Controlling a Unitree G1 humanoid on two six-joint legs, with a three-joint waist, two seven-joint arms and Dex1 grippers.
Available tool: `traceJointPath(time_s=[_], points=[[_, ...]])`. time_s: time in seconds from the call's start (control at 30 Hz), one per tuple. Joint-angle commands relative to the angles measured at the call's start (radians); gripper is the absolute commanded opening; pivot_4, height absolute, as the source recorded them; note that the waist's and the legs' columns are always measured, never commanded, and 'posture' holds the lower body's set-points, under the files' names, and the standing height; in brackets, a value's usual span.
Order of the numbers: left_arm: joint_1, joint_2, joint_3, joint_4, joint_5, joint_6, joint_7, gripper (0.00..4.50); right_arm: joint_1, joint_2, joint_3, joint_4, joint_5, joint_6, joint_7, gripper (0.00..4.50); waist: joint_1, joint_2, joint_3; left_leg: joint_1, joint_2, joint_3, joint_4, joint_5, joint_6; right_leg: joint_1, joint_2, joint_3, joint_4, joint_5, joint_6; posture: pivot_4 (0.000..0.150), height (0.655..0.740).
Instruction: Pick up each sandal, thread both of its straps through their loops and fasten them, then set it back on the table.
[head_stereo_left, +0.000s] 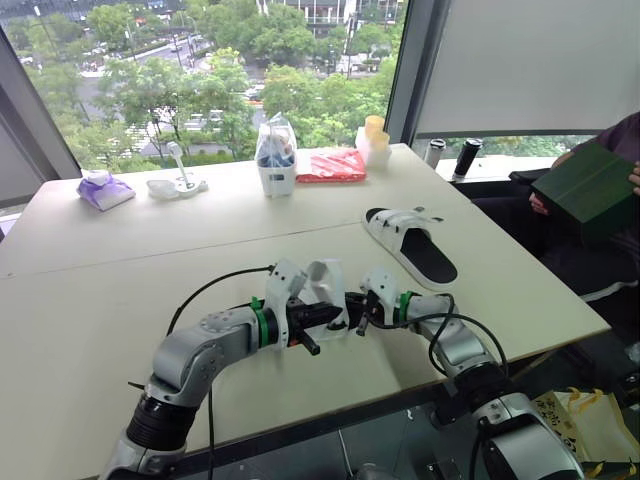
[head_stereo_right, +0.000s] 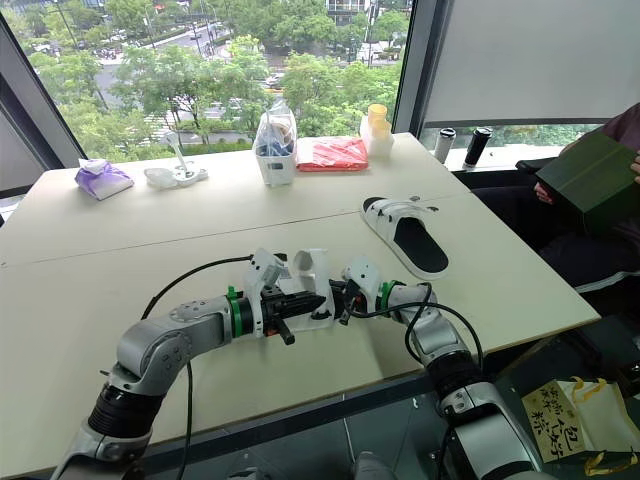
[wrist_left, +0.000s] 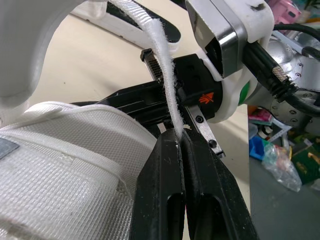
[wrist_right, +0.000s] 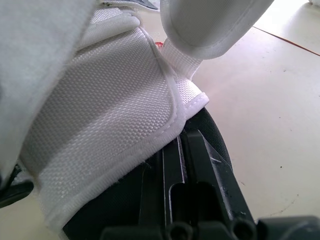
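The left end effector (wrist_left: 178, 140) was clamped on a thin strap (wrist_left: 164, 65) of the sandal (head_stereo_left: 328, 280), held over the six o'clock edge of the bench (head_stereo_left: 90, 300); a hard tug could slip it free.

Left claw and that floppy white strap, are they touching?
Touching. The left wrist view shows the white strap running down into the left claw, which is shut on it with no gap.
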Motion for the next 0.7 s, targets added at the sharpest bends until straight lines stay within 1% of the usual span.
traceJointPath(time_s=[0.03, 0.07, 0.1, 0.13, 0.17, 0.2, 0.37, 0.67, 0.7], points=[[0.003, -0.023, 0.033, -0.032, -0.055, 0.023, -0.009, 0.63, 0.063, 0.008, 0.071, 0.107, -0.067, 0.055, 0.004, 0.0, 0.0, 0.0, 0.0, 0.0, 0.0, 0.0, 0.0, 0.0, 0.0, 0.0, 0.0, 0.0, 0.0, 0.0, 0.0, 0.15, 0.74], [0.001, -0.02, 0.032, -0.036, -0.052, 0.024, -0.008, 0.96, 0.064, 0.008, 0.071, 0.107, -0.067, 0.055, 0.003, 0.0, 0.0, 0.0, 0.0, 0.0, 0.0, 0.0, 0.0, 0.0, 0.0, 0.0, 0.0, 0.0, 0.0, 0.0, 0.0, 0.15, 0.74], [0.0, -0.019, 0.031, -0.039, -0.048, 0.027, -0.006, 1.57, 0.064, 0.008, 0.071, 0.107, -0.067, 0.055, 0.004, 0.0, 0.0, 0.0, 0.0, 0.0, 0.0, 0.0, 0.0, 0.0, 0.0, 0.0, 0.0, 0.0, 0.0, 0.0, 0.0, 0.15, 0.74], [0.0, -0.018, 0.029, -0.04, -0.046, 0.028, -0.005, 1.88, 0.064, 0.009, 0.072, 0.107, -0.068, 0.055, 0.004, 0.0, 0.0, 0.0, 0.0, 0.0, 0.0, 0.0, 0.0, 0.0, 0.0, 0.0, 0.0, 0.0, 0.0, 0.0, 0.0, 0.15, 0.74], [0.001, -0.017, 0.028, -0.041, -0.045, 0.028, -0.004, 2.42, 0.064, 0.01, 0.072, 0.107, -0.068, 0.055, 0.003, 0.0, 0.0, 0.0, 0.0, 0.0, 0.0, 0.0, 0.0, 0.0, 0.0, 0.0, 0.0, 0.0, 0.0, 0.0, 0.0, 0.15, 0.74], [0.001, -0.019, 0.028, -0.042, -0.046, 0.029, -0.003, 2.82, 0.065, 0.01, 0.073, 0.107, -0.068, 0.055, 0.004, 0.0, 0.0, 0.0, 0.0, 0.0, 0.0, 0.0, 0.0, 0.0, 0.0, 0.0, 0.0, 0.0, 0.0, 0.0, 0.0, 0.15, 0.74], [-0.009, -0.044, 0.019, -0.031, -0.039, 0.013, 0.006, 2.82, 0.068, 0.015, 0.076, 0.104, -0.068, 0.056, 0.002, 0.0, 0.0, 0.0, 0.0, 0.0, 0.0, 0.0, 0.0, 0.0, 0.0, 0.0, 0.0, 0.0, 0.0, 0.0, 0.0, 0.15, 0.74], [-0.065, -0.085, -0.015, 0.044, 0.0, 0.007, 0.005, 2.82, 0.076, 0.018, 0.078, 0.095, -0.068, 0.06, -0.002, 0.0, 0.0, 0.0, 0.0, 0.0, 0.0, 0.0, 0.0, 0.0, 0.0, 0.0, 0.0, 0.0, 0.0, 0.0, 0.0, 0.15, 0.74], [-0.072, -0.09, -0.01, 0.052, 0.0, 0.012, 0.009, 2.59, 0.078, 0.017, 0.078, 0.092, -0.067, 0.061, -0.002, 0.0, 0.0, 0.0, 0.0, 0.0, 0.0, 0.0, 0.0, 0.0, 0.0, 0.0, 0.0, 0.0, 0.0, 0.0, 0.0, 0.15, 0.74]])
